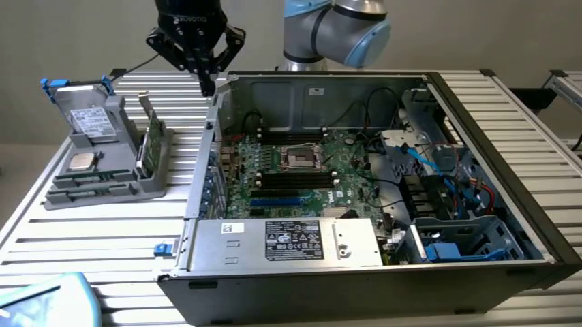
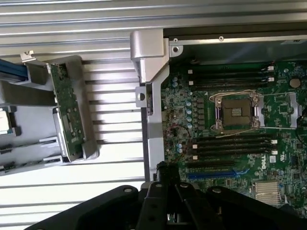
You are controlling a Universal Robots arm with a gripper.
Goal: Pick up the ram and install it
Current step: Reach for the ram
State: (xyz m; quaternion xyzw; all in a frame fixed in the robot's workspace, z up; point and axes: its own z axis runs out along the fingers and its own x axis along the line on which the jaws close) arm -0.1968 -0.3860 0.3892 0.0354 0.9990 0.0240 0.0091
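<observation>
We see a slatted table (image 1: 100, 238) with an open case (image 1: 300, 300) lying on it. Just beside the case, on the exterior view's left, sits a gray holder (image 1: 100, 194). Inside the case lies the mainboard (image 1: 350, 163). It has long black slots (image 1: 293, 179) on both sides of the socket (image 1: 300, 158).

The gripper (image 1: 210, 87) hangs high up, over the case wall nearest the holder. Its fingers are pinched together with nothing between them.

The ram (image 2: 67, 112) is not in the case. It stands on its long edge in the holder, along the front in the exterior view. A taller card (image 1: 142, 150) stands just beside it.

We think a few things could go wrong from here:
- With the fingers pinched, the gripper would only bump the top of the ram. That could tip it over in the holder.
- The 2 green parts stand very close together, so the fingers could catch the card by mistake.
- The case wall is near the holder, so a low move across could hit it.
- If the ram is held crooked, it would not line up with a thin slot. A push could then bend the ram or hurt the mainboard.
</observation>
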